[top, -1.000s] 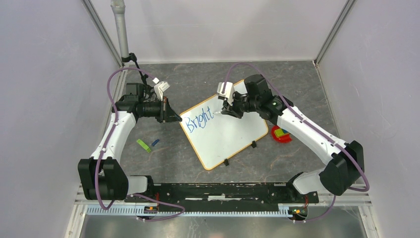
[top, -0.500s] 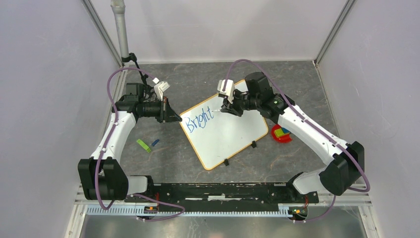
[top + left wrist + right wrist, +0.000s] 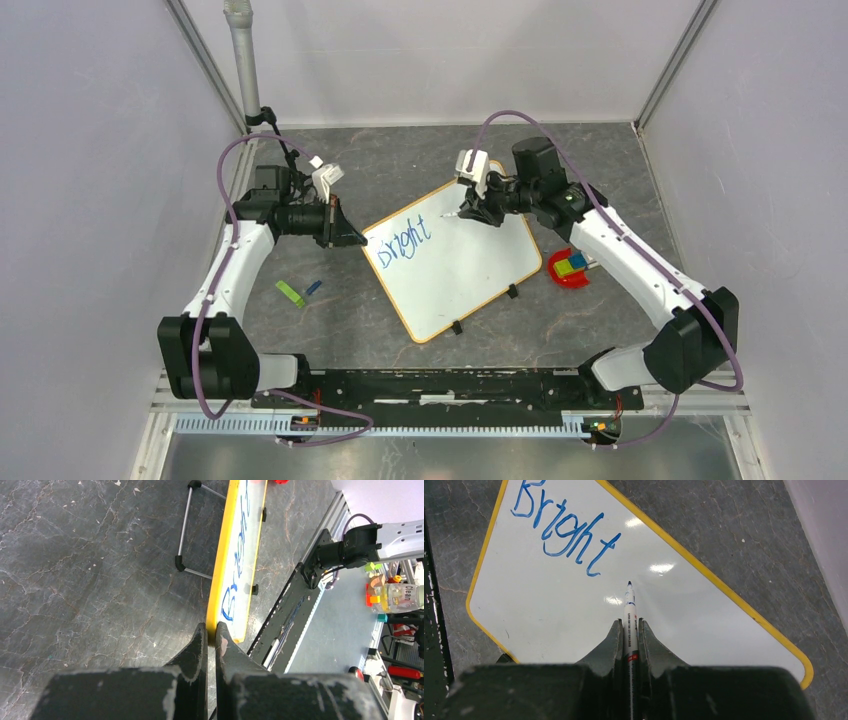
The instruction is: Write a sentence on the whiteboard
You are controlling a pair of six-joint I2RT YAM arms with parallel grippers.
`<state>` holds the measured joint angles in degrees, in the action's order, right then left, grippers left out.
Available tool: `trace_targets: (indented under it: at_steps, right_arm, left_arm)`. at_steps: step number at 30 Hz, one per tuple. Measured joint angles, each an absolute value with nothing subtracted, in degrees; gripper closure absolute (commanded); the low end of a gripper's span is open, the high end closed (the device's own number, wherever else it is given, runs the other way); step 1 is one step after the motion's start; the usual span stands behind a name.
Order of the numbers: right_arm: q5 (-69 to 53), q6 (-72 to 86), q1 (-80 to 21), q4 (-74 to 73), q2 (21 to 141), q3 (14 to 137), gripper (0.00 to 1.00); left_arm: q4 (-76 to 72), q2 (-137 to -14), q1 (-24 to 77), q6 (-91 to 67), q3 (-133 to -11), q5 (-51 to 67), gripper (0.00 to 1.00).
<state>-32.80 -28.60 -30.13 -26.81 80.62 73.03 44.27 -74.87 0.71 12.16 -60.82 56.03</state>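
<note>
Two arms, one whiteboard, one marker, three small loose items, all on a grey marbled table (image 3: 400,150).

1. Whiteboard (image 3: 470,270): white, rounded corners, orange-yellow frame, small black clips on the near edge. Set at the middle of the table, turned diagonally, between the two arms. A thin wire bracket (image 3: 185,530) seen beside its yellow edge (image 3: 220,580) in the left wrist view.

2. Sentence (image 3: 398,242): blue handwriting, so far only the word "Bright", running along the board's left part toward the far corner. Rest of the surface (image 3: 574,610) unmarked. Lettering (image 3: 564,530) up and left of the pen tip in the right wrist view.

3. Left end effector (image 3: 358,240): at the board's left corner, fingers nearly together (image 3: 210,630), the frame's edge pinched between the tips.

4. Right end effector (image 3: 470,212): over the board's far part, closed tight (image 3: 629,625) around a marker.

5. Marker (image 3: 629,615): slim white barrel with dark print, blue tip pointing at the bare board just right of the final "t"; contact with the surface not discernible.

6. Green item (image 3: 290,293) and small blue item (image 3: 313,287): lying side by side on the table, left of the board, apart from it.

7. Red dish (image 3: 569,268): holding coloured blocks, just beside the board's right edge, under the right arm.
</note>
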Motion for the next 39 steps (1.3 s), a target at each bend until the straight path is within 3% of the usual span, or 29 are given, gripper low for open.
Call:
trace_targets:
  at_steps: [14,39]
  right_arm:
    - [-37.2,-28.7,-27.3,-26.5,80.6,73.1,1.0]
    - [-33.9,-27.1,-27.4,-22.8,81.3,71.7,1.0]
  left_arm:
    - [45.2,-75.9,0.7,13.6,-61.5,56.1,0.98]
    - [45.3,-75.9,0.7,13.7,-61.5,56.1,0.98]
